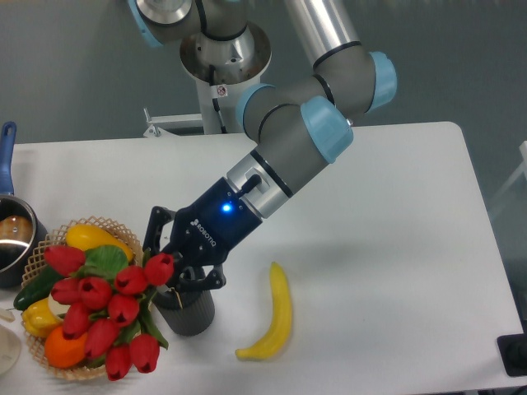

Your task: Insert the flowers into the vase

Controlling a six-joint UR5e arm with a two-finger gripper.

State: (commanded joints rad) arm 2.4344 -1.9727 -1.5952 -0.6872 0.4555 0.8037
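Observation:
The flowers (107, 309), a tied bunch of red tulips with green leaves, lean out to the left over the wicker basket. Their stems run right to the mouth of the vase (192, 313), a short dark grey ribbed cylinder on the table. My gripper (174, 278) sits directly above the vase and is shut on the stems just behind the blooms. The stem ends and the vase's opening are hidden behind the fingers (207, 279), so I cannot tell how far the stems reach inside.
A wicker basket (43, 253) holding a lemon (89, 238), an orange (62, 346) and peppers stands at the left under the blooms. A blue-handled pot (11, 239) is behind it. A banana (272, 317) lies right of the vase.

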